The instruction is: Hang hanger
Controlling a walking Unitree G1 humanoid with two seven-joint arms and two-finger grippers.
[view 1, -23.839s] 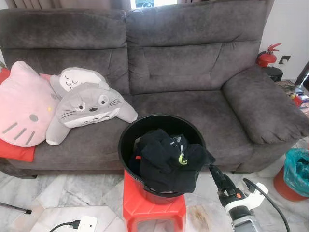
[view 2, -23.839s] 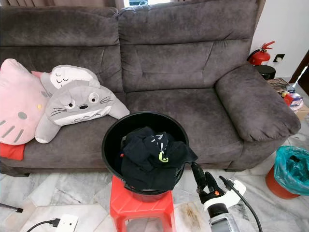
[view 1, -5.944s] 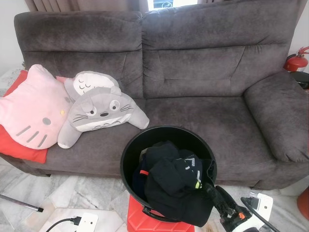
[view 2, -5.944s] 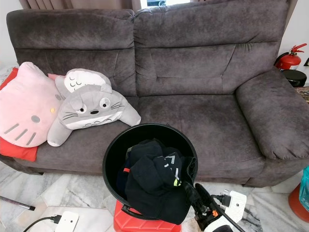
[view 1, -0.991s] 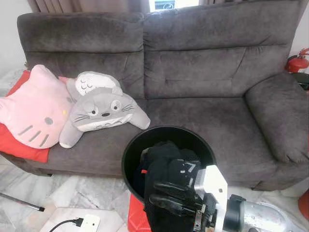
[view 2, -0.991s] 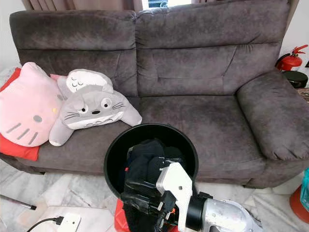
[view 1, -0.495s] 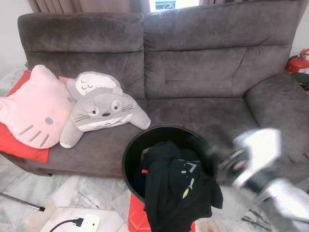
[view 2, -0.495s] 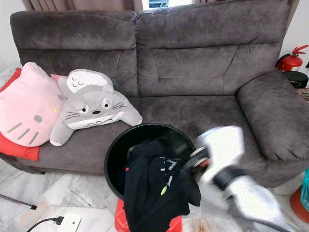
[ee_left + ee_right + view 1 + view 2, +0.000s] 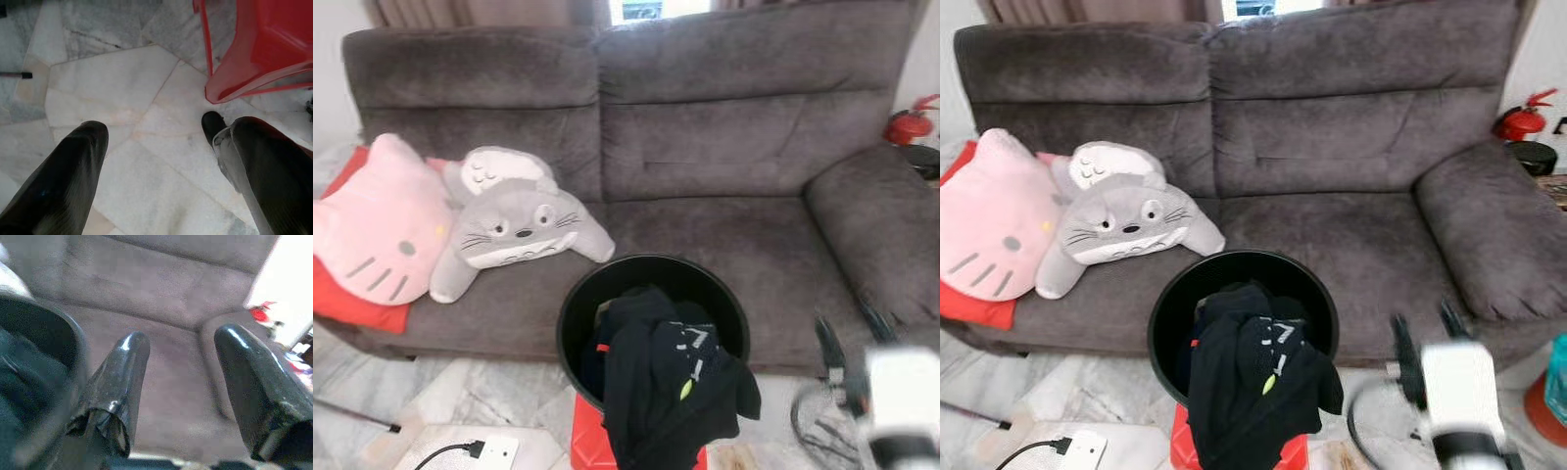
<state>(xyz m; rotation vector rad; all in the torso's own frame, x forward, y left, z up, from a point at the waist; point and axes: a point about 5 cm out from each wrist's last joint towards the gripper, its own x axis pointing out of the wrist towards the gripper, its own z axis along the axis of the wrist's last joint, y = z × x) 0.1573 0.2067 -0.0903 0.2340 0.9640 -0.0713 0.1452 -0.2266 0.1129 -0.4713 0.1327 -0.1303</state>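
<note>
Landmark: black bucket (image 9: 576, 323) on the red stool (image 9: 583, 443), in front of the grey sofa (image 9: 724, 147).

Far to the bucket's left, on the sofa seat: pink cat cushion (image 9: 374, 225), grey plush (image 9: 514, 223). On the floor below and left of the bucket, a white power strip (image 9: 470, 452).

In the bucket: dark clothes (image 9: 661, 387) heaped up and spilling over the near rim. I can make out no hanger anywhere, and no rail either; if one is there, it may be buried in the pile. I cannot tell.

Right of the bucket, low, near the sofa's armrest: right gripper (image 9: 1425, 343), motion-blurred, fingers spread, grasping nothing.

My read: an early step, garment not yet secured. Next move calls for drawing the right gripper back, away from the bucket, empty.

View differences: right wrist view shows its fingers (image 9: 122, 377) apart, with bucket wall and sofa beyond. Left wrist view gives me the left gripper (image 9: 154, 128) hanging idle over marble floor (image 9: 112, 93) beside the stool's leg, released, empty.
</note>
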